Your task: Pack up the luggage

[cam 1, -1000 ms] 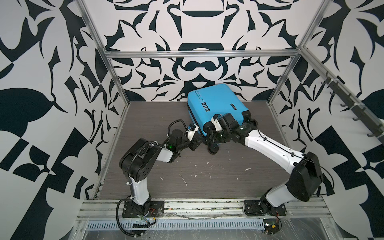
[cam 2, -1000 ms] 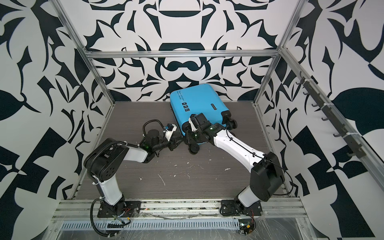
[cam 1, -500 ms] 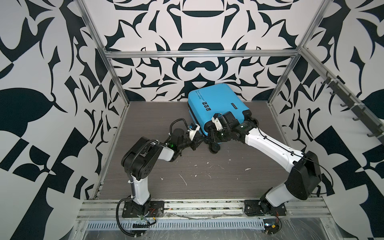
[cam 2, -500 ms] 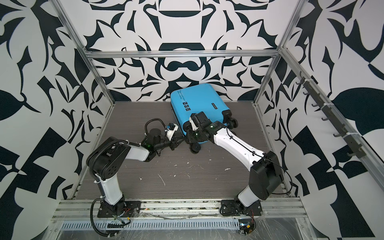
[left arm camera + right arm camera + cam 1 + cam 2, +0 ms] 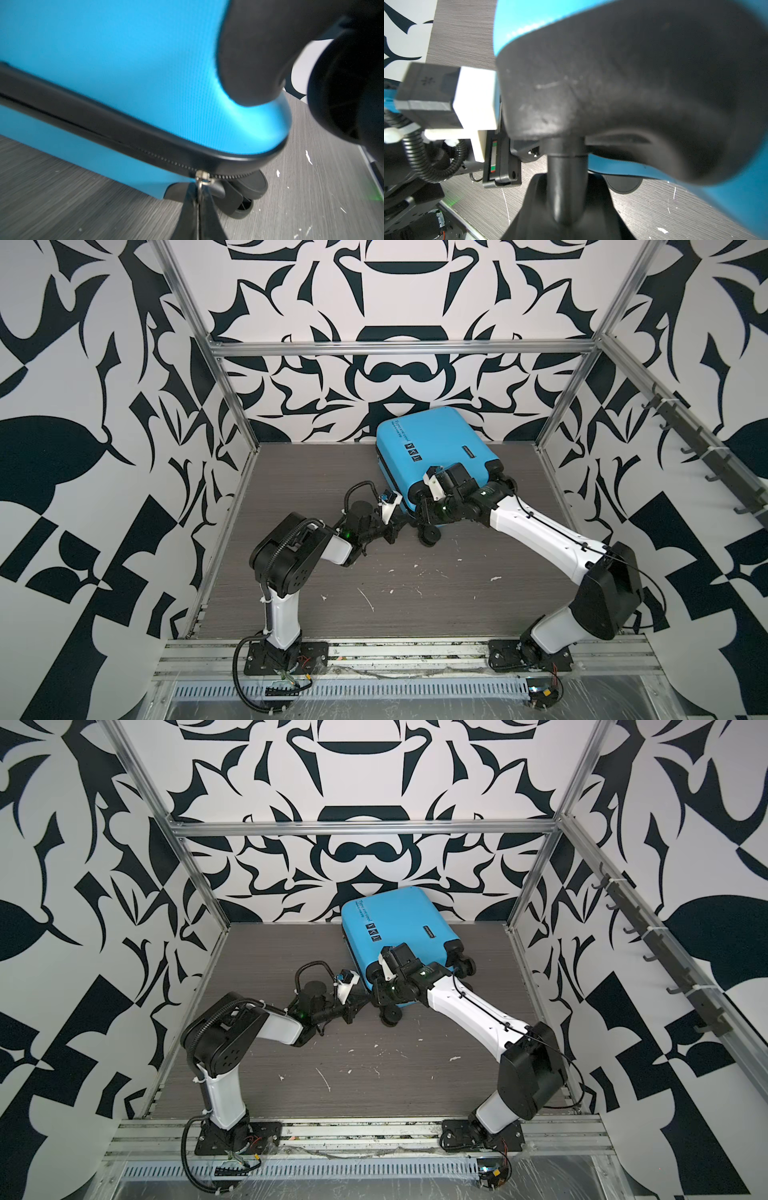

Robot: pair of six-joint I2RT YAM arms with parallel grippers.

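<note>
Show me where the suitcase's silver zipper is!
In the left wrist view, the zipper pull sits at the suitcase's rounded corner, beside a black wheel, pinched by the left gripper.

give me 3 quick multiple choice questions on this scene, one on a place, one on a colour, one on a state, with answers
1. Where does the suitcase lie?
A) by the back wall
B) at the front rail
C) on the wall hooks

2. Its shell is:
A) red
B) blue
C) green

3. The left fingers are:
A) wide open, holding nothing
B) shut on the zip pull
C) around a wheel

Answers:
1 A, both top views show it close to that wall.
2 B, it is bright blue in every view.
3 B, the left wrist view shows the pull pinched between them.
</note>
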